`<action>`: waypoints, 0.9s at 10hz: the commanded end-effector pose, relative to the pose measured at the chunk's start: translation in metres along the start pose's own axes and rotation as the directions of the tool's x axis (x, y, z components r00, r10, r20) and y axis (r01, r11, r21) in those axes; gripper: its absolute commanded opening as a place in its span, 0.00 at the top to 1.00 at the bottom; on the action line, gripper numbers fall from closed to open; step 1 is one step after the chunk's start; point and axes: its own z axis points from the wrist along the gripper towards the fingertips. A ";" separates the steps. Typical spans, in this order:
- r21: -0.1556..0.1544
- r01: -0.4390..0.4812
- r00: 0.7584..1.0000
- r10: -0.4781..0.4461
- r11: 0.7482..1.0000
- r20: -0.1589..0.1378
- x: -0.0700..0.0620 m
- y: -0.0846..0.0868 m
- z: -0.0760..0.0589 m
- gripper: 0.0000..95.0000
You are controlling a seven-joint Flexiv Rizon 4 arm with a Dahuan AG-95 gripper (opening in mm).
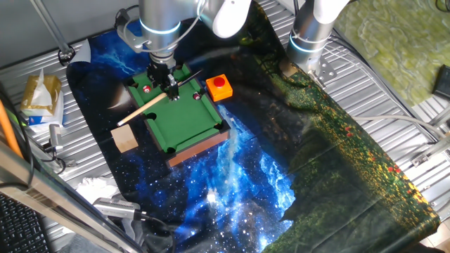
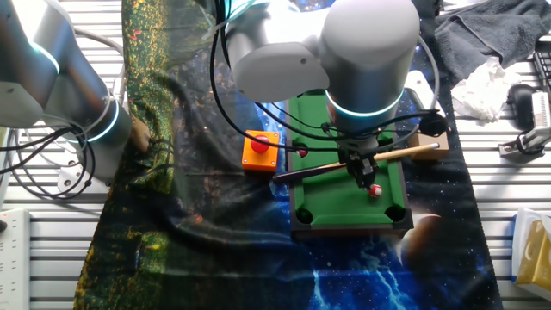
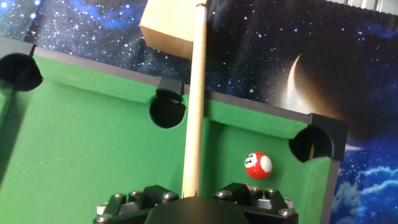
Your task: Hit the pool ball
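Observation:
The pool ball (image 3: 258, 166) is small and bright red with a white spot, and lies on the felt near a corner pocket (image 3: 313, 144). It also shows in one fixed view (image 1: 147, 89) and the other fixed view (image 2: 374, 189). My gripper (image 1: 169, 88) (image 2: 366, 172) (image 3: 193, 200) is open over a wooden cue stick (image 3: 194, 93) that lies across the green mini pool table (image 1: 184, 125). The stick runs over the rail just right of a side pocket (image 3: 166, 111), and the ball lies to its right. A darker maroon ball (image 1: 195, 96) (image 2: 301, 152) sits near the opposite rail.
A wooden block (image 1: 125, 138) (image 3: 171, 31) lies beside the table under the stick's pale end. A red button on an orange base (image 1: 219, 86) (image 2: 260, 148) stands next to the table. A second arm (image 1: 309, 35) stands at the cloth's far side.

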 end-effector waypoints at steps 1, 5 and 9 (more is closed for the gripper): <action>0.003 0.005 1.000 -0.005 1.000 -0.001 0.000 0.000 -0.001 0.60; 0.006 -0.012 1.000 0.013 1.000 -0.004 0.000 0.000 -0.001 1.00; 0.005 -0.034 0.999 0.034 0.999 -0.002 0.000 0.000 -0.001 1.00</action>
